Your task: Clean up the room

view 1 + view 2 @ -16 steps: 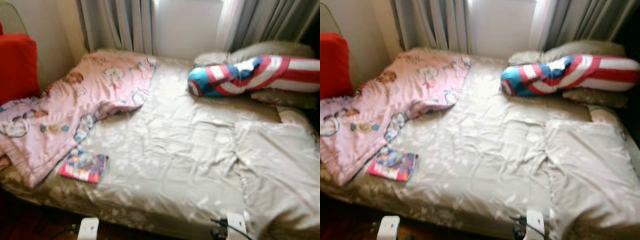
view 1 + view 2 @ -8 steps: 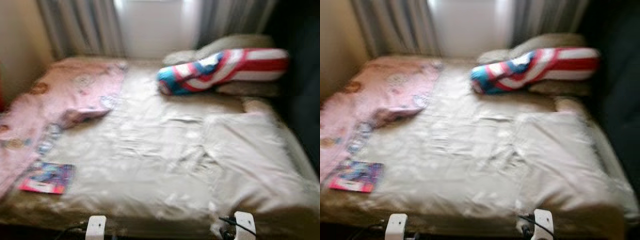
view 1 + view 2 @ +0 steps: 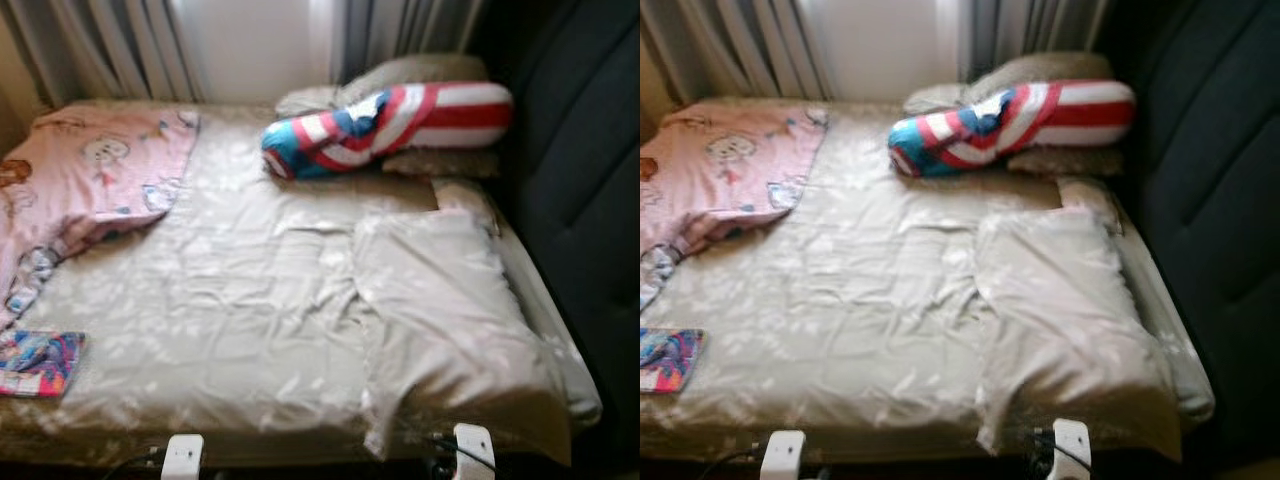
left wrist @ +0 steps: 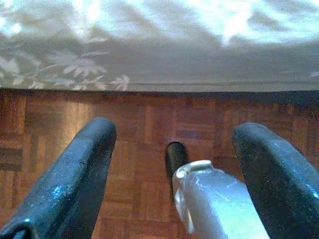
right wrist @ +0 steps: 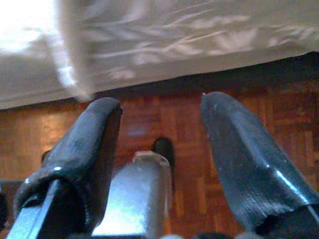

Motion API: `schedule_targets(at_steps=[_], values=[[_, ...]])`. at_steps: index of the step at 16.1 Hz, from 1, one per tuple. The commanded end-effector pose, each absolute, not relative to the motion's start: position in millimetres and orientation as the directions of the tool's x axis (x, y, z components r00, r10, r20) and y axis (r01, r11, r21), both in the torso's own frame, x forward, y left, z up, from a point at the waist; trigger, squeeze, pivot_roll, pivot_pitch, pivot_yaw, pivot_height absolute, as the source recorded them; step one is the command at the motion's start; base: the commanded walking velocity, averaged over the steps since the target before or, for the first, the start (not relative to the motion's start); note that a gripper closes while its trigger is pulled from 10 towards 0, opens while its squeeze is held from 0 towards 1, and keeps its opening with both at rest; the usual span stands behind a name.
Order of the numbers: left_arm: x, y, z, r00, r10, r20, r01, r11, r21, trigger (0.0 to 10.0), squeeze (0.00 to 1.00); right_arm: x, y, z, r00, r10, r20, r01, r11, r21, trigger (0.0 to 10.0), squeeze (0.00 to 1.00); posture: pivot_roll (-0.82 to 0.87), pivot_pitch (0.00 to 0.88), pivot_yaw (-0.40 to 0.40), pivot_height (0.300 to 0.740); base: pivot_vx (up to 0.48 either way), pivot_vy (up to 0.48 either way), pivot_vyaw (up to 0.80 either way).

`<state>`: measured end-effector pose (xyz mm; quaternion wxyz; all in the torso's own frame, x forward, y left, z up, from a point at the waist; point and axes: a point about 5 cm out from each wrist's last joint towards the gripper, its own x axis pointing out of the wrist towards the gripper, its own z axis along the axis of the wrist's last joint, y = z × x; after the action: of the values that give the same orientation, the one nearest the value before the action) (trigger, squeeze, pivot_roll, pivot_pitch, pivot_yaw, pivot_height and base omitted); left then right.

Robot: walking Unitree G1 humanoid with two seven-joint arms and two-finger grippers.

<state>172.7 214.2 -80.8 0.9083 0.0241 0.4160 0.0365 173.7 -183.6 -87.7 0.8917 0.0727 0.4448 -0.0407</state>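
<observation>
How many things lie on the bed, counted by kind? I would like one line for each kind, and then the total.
Pink cartoon-print blanket: 1
Red, white and blue striped bolster pillow: 1
Beige pillows: 2, one behind the bolster, one under it
Colourful book: 1
Beige cover: 1
Total: 6

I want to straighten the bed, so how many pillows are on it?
3: a red, white and blue striped pillow by the headboard, a beige pillow behind it, and another beige pillow under it. More may be hidden.
</observation>
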Motion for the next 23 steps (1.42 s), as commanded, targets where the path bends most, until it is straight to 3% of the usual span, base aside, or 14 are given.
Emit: schedule_targets(at_steps=[1,14,23], values=[[168.0,209.6,-83.9,0.641,0.074,-0.764,-0.040,0.997,0.063,10.0,0.00,171.3,-191.4,-87.8,0.598,-0.030,-0.801,0.154,0.985,0.078,10.0,0.00,0.04,0.033,-0.023,0.740,0.000,-0.458,0.00],[173.8,203.8,-82.3,0.652,0.063,-0.755,-0.023,0.998,0.064,10.0,0.00,166.4,-190.5,-89.5,0.602,-0.027,-0.798,0.155,0.984,0.083,10.0,0.00,0.04,0.036,-0.021,0.740,0.000,-0.457,0.00],[179.2,199.0,-80.5,0.662,0.040,-0.748,-0.019,0.999,0.037,10.0,0.00,165.7,-199.2,-88.3,0.607,-0.035,-0.794,0.160,0.984,0.079,10.0,0.00,0.04,0.035,-0.018,0.740,0.000,0.000,0.00]])
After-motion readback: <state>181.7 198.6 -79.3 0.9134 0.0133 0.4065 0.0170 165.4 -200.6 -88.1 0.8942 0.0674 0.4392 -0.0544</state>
